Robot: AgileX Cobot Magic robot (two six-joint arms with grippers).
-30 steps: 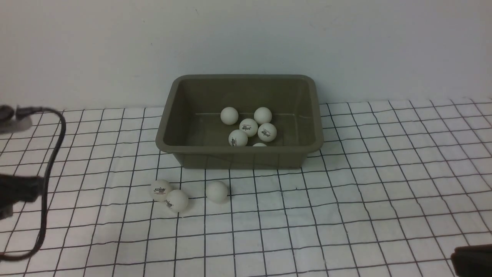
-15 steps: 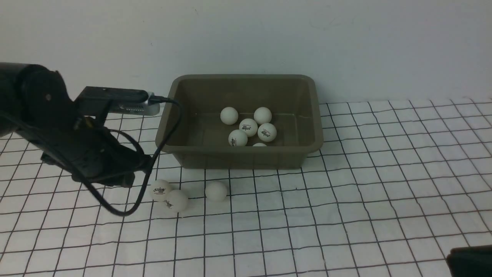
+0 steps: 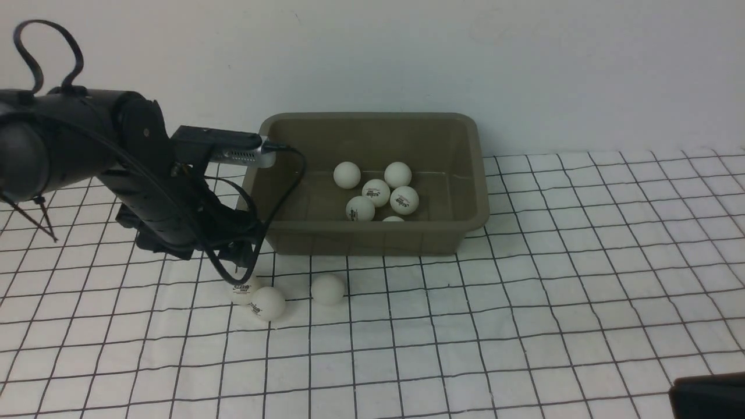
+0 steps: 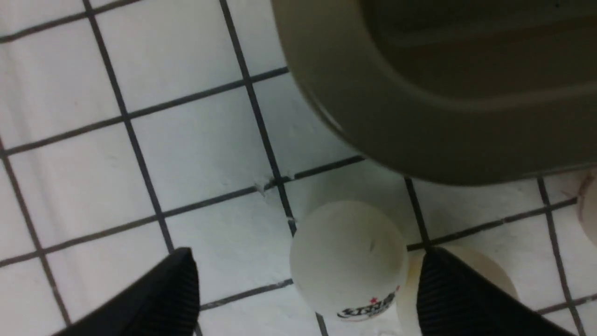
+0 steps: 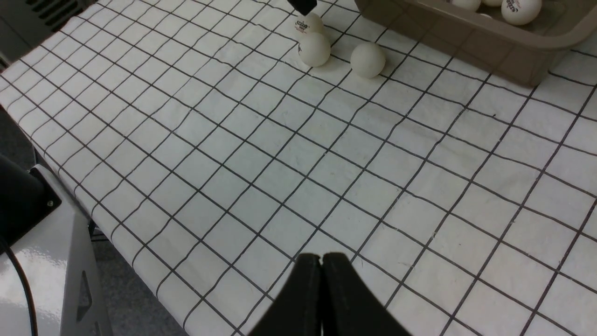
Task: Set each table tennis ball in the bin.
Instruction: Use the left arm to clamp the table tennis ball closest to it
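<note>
Left arm (image 3: pixel 134 192): black, at the left of the front view, reaching down toward the checked cloth (image 3: pixel 524 302).
Left gripper (image 4: pixel 308 254): jaws spread wide and holding nothing, poised low over the loose balls.
Logo ball (image 3: pixel 244 289): white with a red-and-black print, on the cloth at lower left of centre. It lies directly below the gripper. In the left wrist view it sits between the two fingers, nearer the one at that frame's lower right.
Second ball (image 3: pixel 268 303): touching or just beside the logo ball, partly hidden behind that same finger.
Third ball (image 3: pixel 327 289): alone, a little to the right, apart from the pair.
Key relation: a ball has no long axis, so any closing angle would serve. I judge the neighbouring ball the hazard, since a finger could land on it.
Bin (image 3: pixel 372 238): olive-grey tub at centre, just behind the loose balls, with six balls (image 3: pixel 376 192) inside.
Right gripper (image 5: pixel 321 259): clenched and empty, over bare cloth at the lower right, well away. The left arm is far nearer.
</note>
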